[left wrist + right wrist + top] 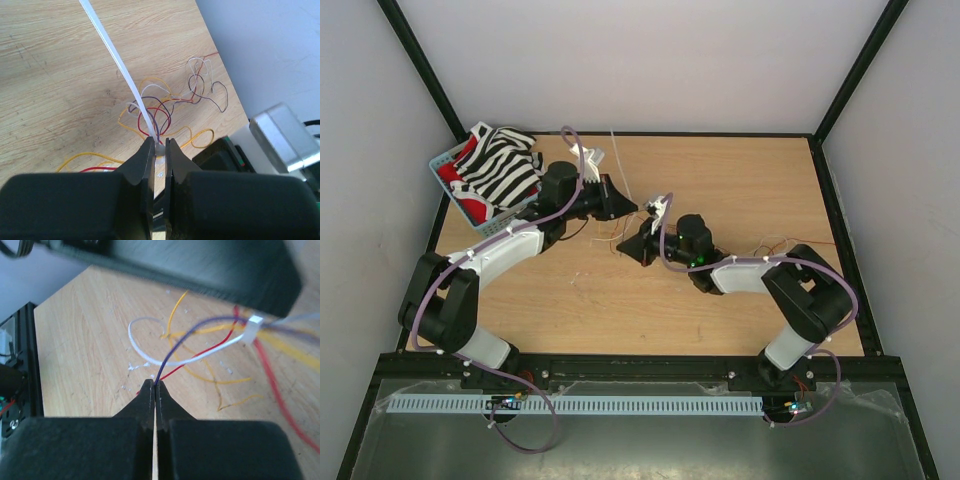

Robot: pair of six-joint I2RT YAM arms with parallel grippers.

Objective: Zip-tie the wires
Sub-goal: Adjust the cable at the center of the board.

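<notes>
Your left gripper [160, 150] is pinched nearly closed on the zip tie [117, 65], its strip slanting free, while your right gripper [154, 387], clamped on a purple strand, likely tensions the wires [167, 360] mid-table [750, 180], bare wood rightward, basket [445, 160] crowding left.

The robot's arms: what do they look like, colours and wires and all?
Each arm is a chain of chunky black joints with white shells between them: left arm, right arm. A thick purple cable loops loosely along each one. Each arm ends in a black two-fingered pincer, wedge-shaped and tapering to a narrow tip: left pincer, right pincer.
</notes>
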